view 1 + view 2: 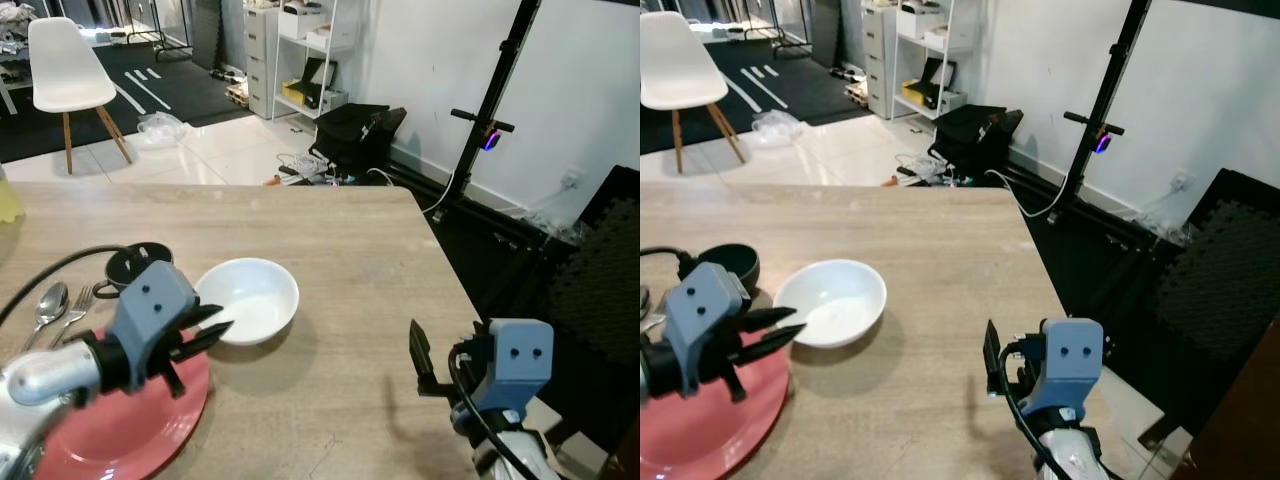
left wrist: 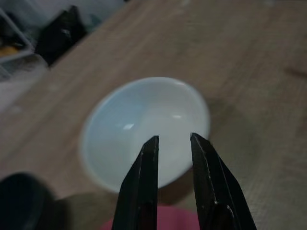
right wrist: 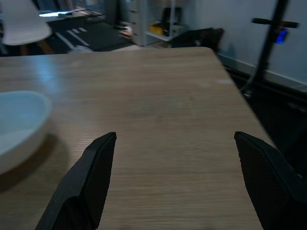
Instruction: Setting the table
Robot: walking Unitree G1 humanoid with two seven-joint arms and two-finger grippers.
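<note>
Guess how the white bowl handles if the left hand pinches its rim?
The bowl looks glazed and glossy, so probably slippery between the thin fingers of the left hand. It looks ceramic, so likely rigid, fairly heavy and chippable. Wide and shallow, it may tilt when lifted by one edge.

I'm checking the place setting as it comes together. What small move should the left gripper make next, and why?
Probably ease the left gripper forward so its slightly parted fingers straddle the white bowl rim; the bowl sits on the table beside the red plate, ungrasped.
</note>
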